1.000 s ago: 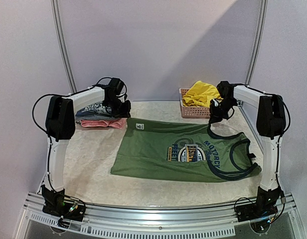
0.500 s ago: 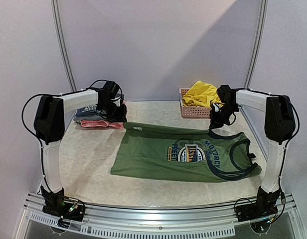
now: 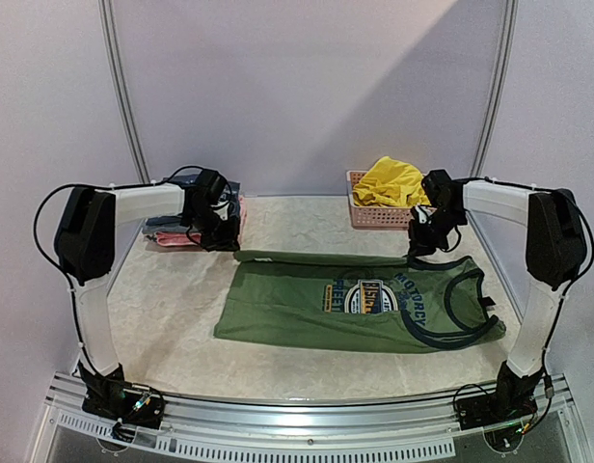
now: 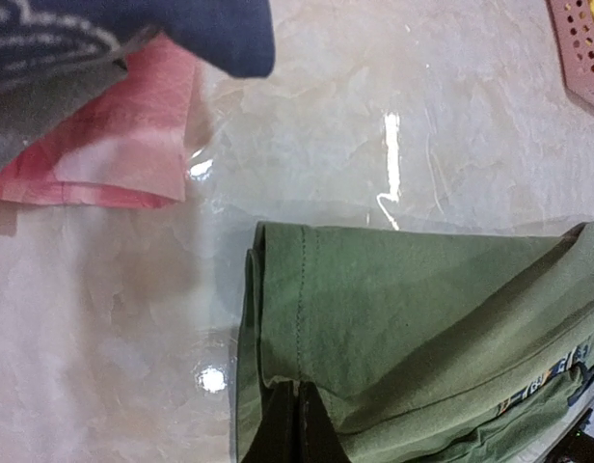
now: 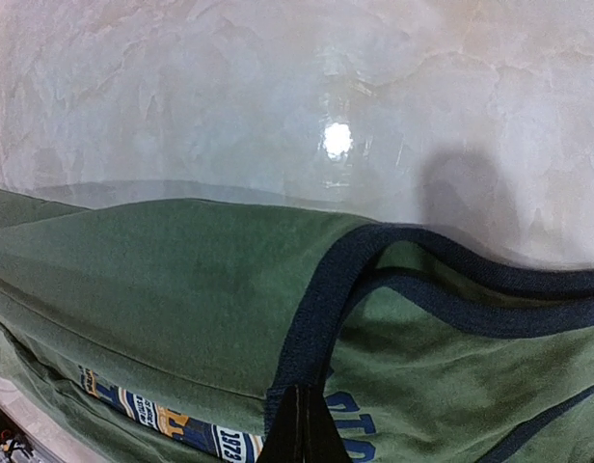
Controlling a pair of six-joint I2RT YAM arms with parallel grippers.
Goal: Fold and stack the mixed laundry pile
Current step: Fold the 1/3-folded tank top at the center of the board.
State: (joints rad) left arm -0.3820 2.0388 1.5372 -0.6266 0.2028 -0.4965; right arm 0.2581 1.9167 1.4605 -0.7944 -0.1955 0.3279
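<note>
The olive-green sleeveless shirt [image 3: 360, 297] lies flat mid-table, logo up, its far edge lifted and rolled toward the front. My left gripper [image 3: 223, 241] is shut on the shirt's far-left hem corner [image 4: 297, 371]. My right gripper [image 3: 418, 247] is shut on the dark trim [image 5: 307, 376] at the shirt's far-right armhole. The yellow shorts [image 3: 387, 181] lie heaped in the pink basket [image 3: 374, 214] at the back right.
A stack of folded garments, navy over pink [image 3: 186, 227], sits at the back left beside my left gripper; it also shows in the left wrist view [image 4: 104, 145]. The pink basket's corner [image 4: 581, 43] shows there too. Bare marbled tabletop [image 3: 172, 309] lies front left.
Both grippers have drawn the shirt's far edge up and toward the front, so the far strip now folds over. The left gripper has moved toward the front.
</note>
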